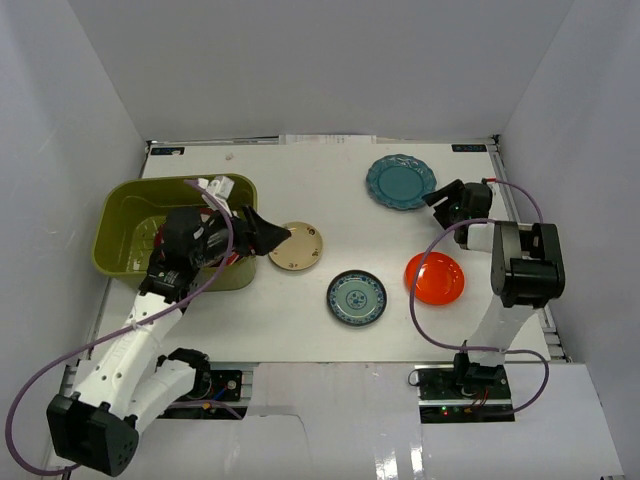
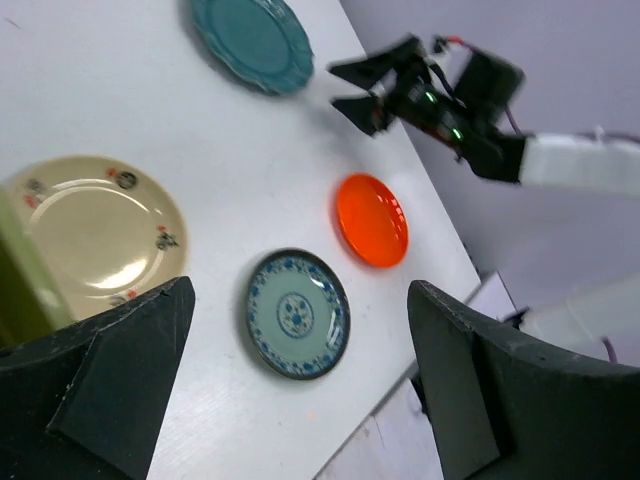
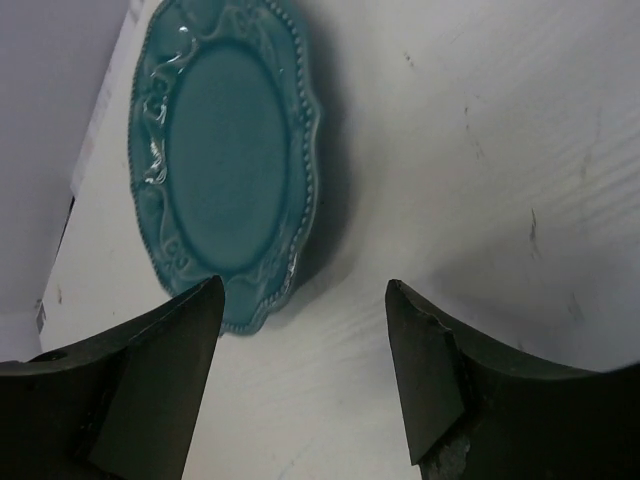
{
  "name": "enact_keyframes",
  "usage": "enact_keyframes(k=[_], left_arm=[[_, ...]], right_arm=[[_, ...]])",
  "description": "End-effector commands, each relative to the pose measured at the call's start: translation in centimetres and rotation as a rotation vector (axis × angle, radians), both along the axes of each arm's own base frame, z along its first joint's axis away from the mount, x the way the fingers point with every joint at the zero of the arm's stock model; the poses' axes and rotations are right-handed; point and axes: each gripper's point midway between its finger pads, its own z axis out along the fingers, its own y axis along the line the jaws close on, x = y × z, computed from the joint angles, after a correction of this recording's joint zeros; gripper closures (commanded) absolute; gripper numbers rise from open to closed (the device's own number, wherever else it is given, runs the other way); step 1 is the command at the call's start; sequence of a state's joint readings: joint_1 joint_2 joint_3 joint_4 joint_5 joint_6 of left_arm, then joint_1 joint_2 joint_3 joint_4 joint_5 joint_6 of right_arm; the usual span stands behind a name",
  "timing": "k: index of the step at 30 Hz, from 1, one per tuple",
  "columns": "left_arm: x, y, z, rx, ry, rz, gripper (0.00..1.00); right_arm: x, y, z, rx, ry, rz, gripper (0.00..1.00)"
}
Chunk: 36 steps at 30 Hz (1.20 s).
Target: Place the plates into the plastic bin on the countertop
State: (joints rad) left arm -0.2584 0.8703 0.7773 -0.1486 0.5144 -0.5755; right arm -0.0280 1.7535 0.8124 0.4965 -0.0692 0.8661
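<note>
Where the countertop (image 1: 330, 170) lies bare between the scalloped teal plate (image 3: 230, 160) and the right wall, my right claw (image 3: 305, 290) hangs open and empty, 1 fingertip just beside that plate's rim. 3 more lie nearer me: beige plate (image 1: 296, 246), blue-patterned plate (image 1: 356, 297), orange plate (image 1: 435, 277). My left claw (image 2: 300, 288) gapes wide, empty, by the plastic bin (image 1: 115, 215).

Teal plate (image 1: 400, 182) with beaded scalloped rim, near far edge of white countertop (image 1: 300, 180); plain orange plate (image 1: 435, 277); blue-patterned plate (image 1: 356, 297); beige plate (image 1: 296, 246); olive-green bin (image 1: 128, 212) at left edge.

High overview facing down, 2 close wrist views, teal plate (image 1: 400, 182) shared
</note>
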Motion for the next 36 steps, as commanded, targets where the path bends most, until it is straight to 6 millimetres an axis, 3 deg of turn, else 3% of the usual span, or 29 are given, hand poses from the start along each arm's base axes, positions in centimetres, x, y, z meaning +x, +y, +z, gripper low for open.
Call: enact_keyframes(k=[1, 3, 5, 6, 7, 9, 10, 12, 13, 14, 17, 19, 20, 22, 23, 24, 25, 26, 27, 28, 29, 30, 31, 32, 34, 36], left_arm=[[-1.4, -2.5, 0.0, 0.0, -0.069, -0.126, 0.02], [-1.6, -3.5, -0.4, 0.007, -0.076, -0.156, 0.02], [-1.6, -4.2, -1.0, 0.013, -0.065, -0.171, 0.02], [-1.6, -4.4, -1.2, 0.014, -0.062, -0.174, 0.02], [-1.3, -4.5, -1.0, 0.009, -0.08, -0.167, 0.02], [-1.1, -4.9, -1.2, 0.008, -0.075, -0.172, 0.02], [-1.0, -5.0, -1.2, 0.008, -0.074, -0.178, 0.02], [-0.9, -5.4, -0.9, 0.006, -0.072, -0.19, 0.02], [-0.8, -5.4, -0.8, 0.003, -0.071, -0.189, 0.02], [-0.8, -5.5, -0.3, -0.001, -0.079, -0.193, 0.02], [-0.7, -5.8, 0.6, -0.026, -0.071, -0.184, 0.02], [-0.3, -5.9, 0.8, -0.041, -0.048, -0.172, 0.02], [-0.1, -6.0, 0.9, -0.063, -0.015, -0.16, 0.02], [0.4, -6.6, 1.3, -0.079, 0.011, -0.168, 0.02], [0.5, -6.9, 1.4, -0.097, 0.034, -0.17, 0.02], [0.6, -7.1, 1.5, -0.103, 0.047, -0.171, 0.02], [0.8, -7.5, 1.4, -0.105, 0.058, -0.174, 0.02], [1.0, -7.6, 1.3, -0.114, 0.077, -0.156, 0.02], [1.0, -7.9, 1.3, -0.12, 0.086, -0.154, 0.02], [0.9, -8.4, 1.2, -0.118, 0.095, -0.159, 0.02], [0.9, -8.7, 1.1, -0.118, 0.102, -0.158, 0.02], [0.8, -9.2, 1.4, -0.118, 0.099, -0.16, 0.02], [0.8, -9.6, 1.5, -0.12, 0.102, -0.163, 0.02], [1.1, -10.1, 0.9, -0.106, 0.112, -0.167, 0.02], [1.1, -11.3, 1.1, -0.098, 0.11, -0.172, 0.02], [1.5, -12.9, 0.6, -0.072, 0.107, -0.173, 0.03]], right_arm=[[3.9, 0.3, 0.1, 0.075, -0.036, -0.013, 0.28], [4.8, 0.8, -2.3, 0.126, 0.006, -0.017, 0.33], [5.8, 1.1, -2.5, 0.194, 0.001, -0.04, 0.38], [6.0, 1.2, -4.0, 0.216, 0.027, -0.051, 0.39], [6.3, 1.4, -4.2, 0.241, 0.027, -0.05, 0.41], [7.0, 2.0, -4.9, 0.289, 0.026, -0.062, 0.5], [7.5, 2.1, -4.6, 0.302, 0.003, -0.062, 0.56], [8.1, 2.6, -4.2, 0.329, -0.013, -0.054, 0.82], [8.5, 2.6, -3.0, 0.34, -0.063, -0.047, 0.91], [8.0, 2.5, -2.7, 0.348, -0.076, -0.05, 0.92], [7.7, 2.0, 4.5, 0.346, -0.238, -0.034, 0.92], [6.7, 2.3, 8.0, 0.34, -0.305, 0.01, 0.92], [5.8, 2.1, 11.9, 0.336, -0.388, 0.033, 0.92], [3.4, 2.9, 13.8, 0.315, -0.423, 0.099, 0.92], [1.7, 3.4, 16.7, 0.298, -0.478, 0.137, 0.92], [0.2, 4.1, 17.4, 0.293, -0.484, 0.18, 0.92], [-1.7, 4.4, 15.5, 0.291, -0.439, 0.191, 0.92], [-3.9, 5.1, 17.4, 0.292, -0.483, 0.235, 0.92], [-6.0, 5.4, 15.4, 0.302, -0.44, 0.248, 0.92], [-7.2, 5.6, 15.2, 0.308, -0.434, 0.258, 0.92], [-9.0, 5.9, 16.2, 0.308, -0.449, 0.272, 0.92], [-10.5, 6.2, 15.0, 0.315, -0.417, 0.285, 0.92], [-12.0, 6.5, 16.6, 0.299, -0.467, 0.308, 0.92], [-13.0, 6.7, 16.0, 0.303, -0.436, 0.321, 0.92], [-14.9, 7.1, 17.4, 0.274, -0.483, 0.359, 0.92], [-16.3, 7.9, 17.3, 0.274, -0.46, 0.404, 0.92]])
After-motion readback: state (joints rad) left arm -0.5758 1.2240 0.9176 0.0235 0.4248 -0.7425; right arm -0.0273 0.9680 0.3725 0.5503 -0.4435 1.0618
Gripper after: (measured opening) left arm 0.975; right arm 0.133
